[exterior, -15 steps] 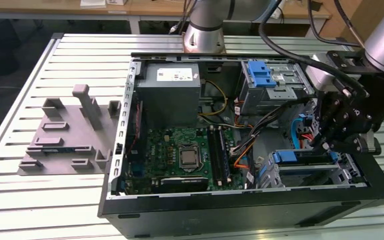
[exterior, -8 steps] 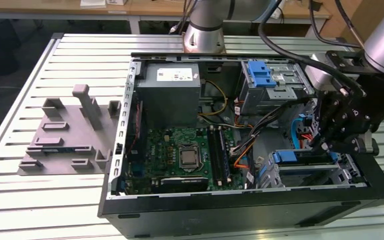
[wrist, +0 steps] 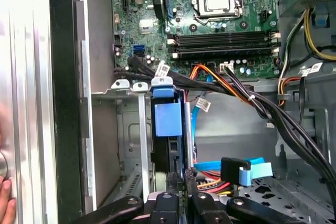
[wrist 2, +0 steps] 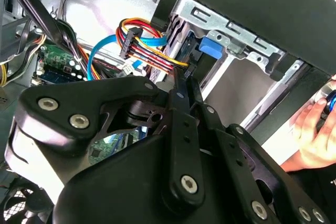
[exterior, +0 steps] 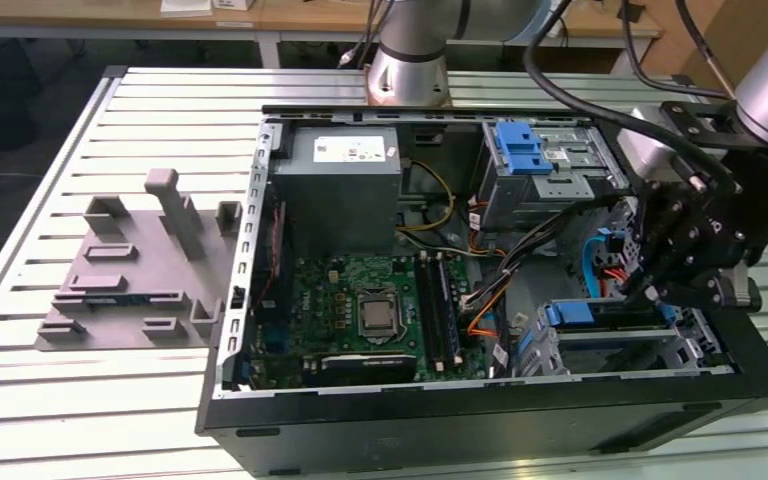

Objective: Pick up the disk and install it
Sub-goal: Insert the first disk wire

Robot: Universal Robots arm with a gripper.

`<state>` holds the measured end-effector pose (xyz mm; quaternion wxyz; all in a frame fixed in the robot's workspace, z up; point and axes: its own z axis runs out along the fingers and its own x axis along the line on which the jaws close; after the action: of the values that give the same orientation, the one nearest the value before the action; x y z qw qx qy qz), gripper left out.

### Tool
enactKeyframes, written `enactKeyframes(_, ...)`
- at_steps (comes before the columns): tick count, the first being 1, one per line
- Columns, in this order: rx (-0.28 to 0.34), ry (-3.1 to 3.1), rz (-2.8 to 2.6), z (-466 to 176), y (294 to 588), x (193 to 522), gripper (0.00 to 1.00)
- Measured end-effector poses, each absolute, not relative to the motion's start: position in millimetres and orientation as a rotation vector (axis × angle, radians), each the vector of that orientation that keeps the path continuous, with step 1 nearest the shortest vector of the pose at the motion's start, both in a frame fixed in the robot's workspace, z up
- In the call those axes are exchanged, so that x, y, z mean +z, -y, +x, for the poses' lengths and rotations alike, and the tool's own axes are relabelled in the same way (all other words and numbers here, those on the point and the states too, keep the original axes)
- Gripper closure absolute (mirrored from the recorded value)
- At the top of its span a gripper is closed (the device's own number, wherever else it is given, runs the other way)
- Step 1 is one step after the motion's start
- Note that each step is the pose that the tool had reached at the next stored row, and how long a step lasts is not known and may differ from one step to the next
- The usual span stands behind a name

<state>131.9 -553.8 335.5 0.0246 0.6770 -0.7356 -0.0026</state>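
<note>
The gripper [wrist: 178, 182], jaws closed together with nothing held, presses the rear edge of the disk [wrist: 167, 129], which stands edge-on in the drive cage [wrist: 123, 90] of the computer case [exterior: 491, 420]. Seating calls for straight, even pressure along the rails.

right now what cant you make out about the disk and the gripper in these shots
- Disk: in the first wrist view it stands on edge in the drive cage; cage rails and its blue bracket hide the faces.
- Whether it is fully seated: the cage floor is hidden behind the gripper.
- Hand: in the second wrist view, cut off by the picture edge.
</note>
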Motion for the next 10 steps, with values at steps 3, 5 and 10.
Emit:
enactKeyframes(3,-0.011,2.275,2.093,132.0,553.9,335.1,0.84)
enactKeyframes(5,-0.012,2.274,2.093,132.1,553.9,334.9,0.84)
enactKeyframes(10,-0.015,2.273,2.092,132.0,553.9,334.5,0.84)
